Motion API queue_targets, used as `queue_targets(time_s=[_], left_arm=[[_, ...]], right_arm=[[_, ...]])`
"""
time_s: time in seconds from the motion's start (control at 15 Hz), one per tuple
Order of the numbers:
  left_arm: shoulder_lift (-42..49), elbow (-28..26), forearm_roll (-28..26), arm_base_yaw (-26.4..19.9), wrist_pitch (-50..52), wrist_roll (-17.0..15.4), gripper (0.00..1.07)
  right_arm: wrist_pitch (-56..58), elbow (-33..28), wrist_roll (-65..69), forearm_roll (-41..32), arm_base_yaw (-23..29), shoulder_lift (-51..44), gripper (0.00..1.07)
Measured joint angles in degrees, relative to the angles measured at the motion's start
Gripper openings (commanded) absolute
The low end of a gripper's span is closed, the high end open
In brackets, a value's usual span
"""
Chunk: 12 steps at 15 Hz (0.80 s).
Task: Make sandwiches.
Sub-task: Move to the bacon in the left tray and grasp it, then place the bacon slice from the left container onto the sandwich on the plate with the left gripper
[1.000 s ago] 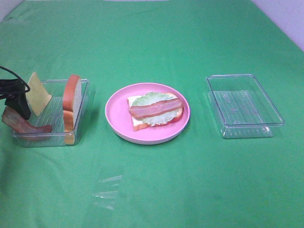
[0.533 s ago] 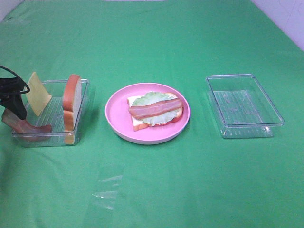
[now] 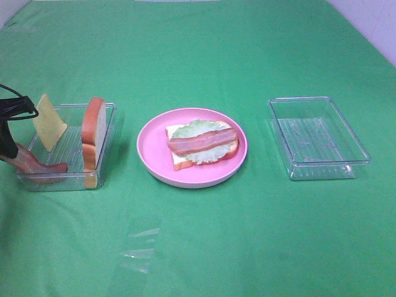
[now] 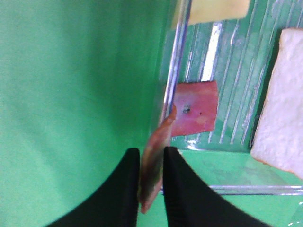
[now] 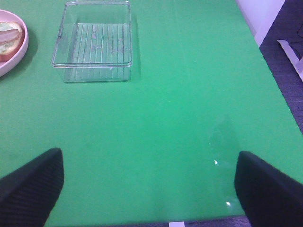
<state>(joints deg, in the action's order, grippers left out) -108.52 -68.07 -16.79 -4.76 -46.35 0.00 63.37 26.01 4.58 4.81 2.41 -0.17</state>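
Left jaws: pressed together on the raised end of a bacon strip (image 4: 195,108), pinching it across its flat faces.
Grip spot: the end poking out over the left wall of the left tray (image 3: 110,124), probably picked as the only part free of the tray floor.
Bacon strip, other end: down inside the tray, not yet lifted clear.
Rest of left tray: cheese square (image 3: 49,122) leaning upright at the far left. 1 bread slice (image 3: 94,127) on edge along the right wall, easy to pinch that way.
Pink plate (image 3: 151,162): middle of the tabletop (image 3: 247,247), just right of the left tray, serving as the building spot.
Stack on plate: bottom bread (image 3: 179,163), lettuce leaf (image 3: 192,129), plated bacon (image 3: 203,142) on top, all lying flat.
Stage, as a judgement: 1 more filling being fetched, with cheese and top bread to follow.
Right jaws: spread wide, holding nothing, over bare tabletop at the near right, out of the way.
Right tray (image 3: 322,168): well right of the plate, nothing seen inside.
Risk: strip snagging on the tray wall during the lift.
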Motion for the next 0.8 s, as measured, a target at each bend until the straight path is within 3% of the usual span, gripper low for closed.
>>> queue_targets(time_s=[0.8], left_arm=[[4.1,0.0,-5.8,0.0,0.0,-1.1,0.0]], right_arm=[[0.0,0.0,0.0,-0.1,0.0,0.0,0.95]])
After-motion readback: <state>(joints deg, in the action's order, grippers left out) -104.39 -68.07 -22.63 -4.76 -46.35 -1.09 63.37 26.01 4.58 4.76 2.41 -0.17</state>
